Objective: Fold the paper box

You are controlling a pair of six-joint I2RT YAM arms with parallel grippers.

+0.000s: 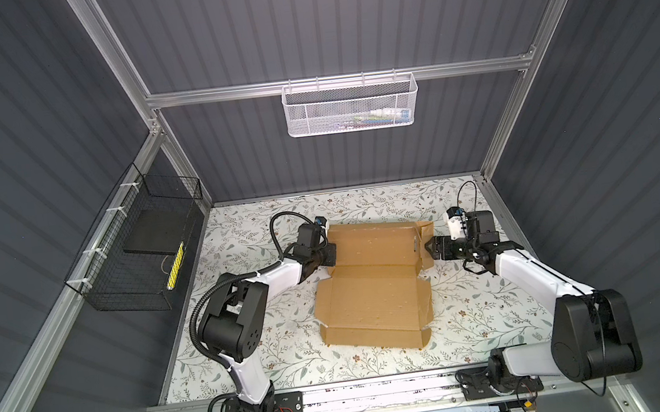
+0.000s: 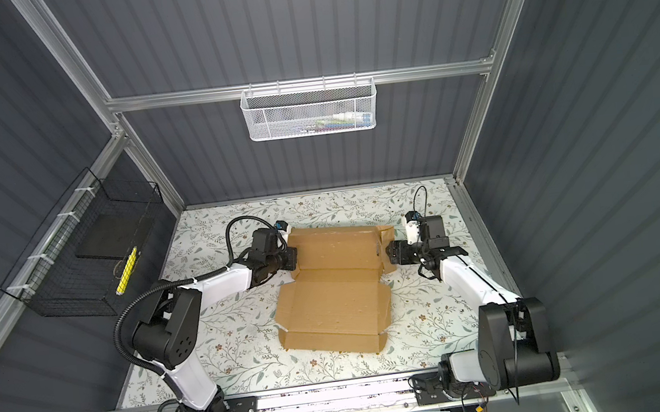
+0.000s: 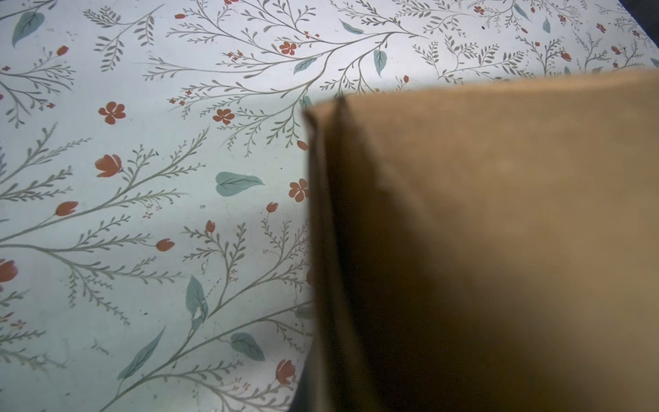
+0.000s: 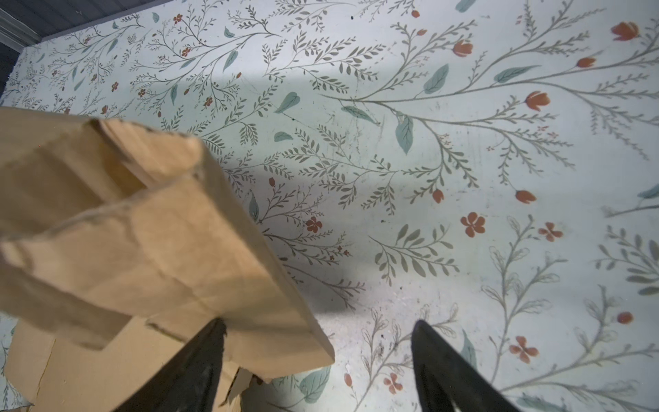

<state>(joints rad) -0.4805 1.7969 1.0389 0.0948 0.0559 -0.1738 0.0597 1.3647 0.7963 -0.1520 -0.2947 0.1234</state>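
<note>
The paper box [image 1: 371, 294] [image 2: 330, 303] is a brown cardboard sheet lying mid-table, its far part raised off the table and folded over. My left gripper [image 1: 328, 255] [image 2: 290, 259] is at the left end of that raised part, shut on the side flap. In the left wrist view the cardboard [image 3: 499, 214] fills the side by the jaws and hides the fingers. My right gripper [image 1: 429, 248] [image 2: 389, 251] [image 4: 319, 323] stands open at the right end. The crumpled right flap [image 4: 160, 249] has its corner between the two black fingers [image 4: 435, 360], close to one of them.
The floral table [image 1: 251, 349] is walled by grey panels. A white mesh basket [image 1: 351, 106] hangs on the back rail. A black wire basket [image 1: 137, 252] hangs on the left wall. Both arm bases sit on the front rail [image 1: 381, 394].
</note>
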